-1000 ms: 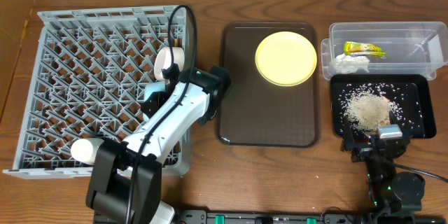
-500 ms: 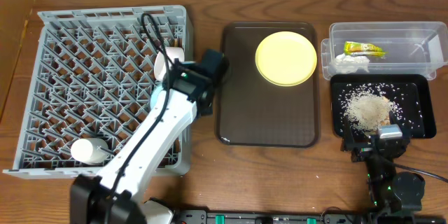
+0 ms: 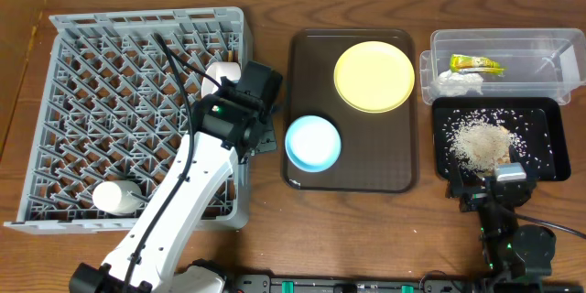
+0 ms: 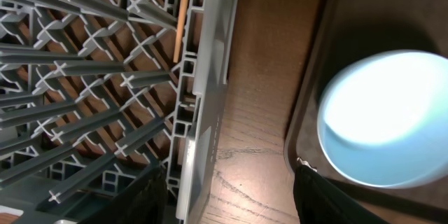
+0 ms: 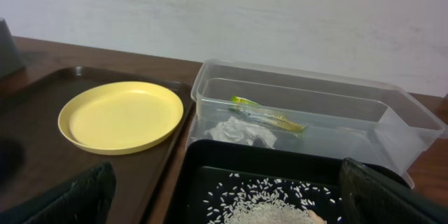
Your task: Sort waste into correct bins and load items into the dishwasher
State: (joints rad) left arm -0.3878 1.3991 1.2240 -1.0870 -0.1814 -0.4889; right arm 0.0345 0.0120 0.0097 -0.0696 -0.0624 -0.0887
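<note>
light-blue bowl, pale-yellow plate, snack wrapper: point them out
light-blue round bowl (image 3: 312, 142), overhead view, its centre
round pale-yellow plate (image 3: 374, 76), overhead view, its centre
yellow-green snack wrapper (image 3: 475, 63), overhead view, its middle

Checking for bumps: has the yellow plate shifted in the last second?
No. The yellow plate still sits at the same far-right corner of the brown tray.

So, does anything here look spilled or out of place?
Nothing alarming. Loose rice is scattered around its heap, but stays inside the black tray. The grey rack sits slightly askew on the table.
</note>
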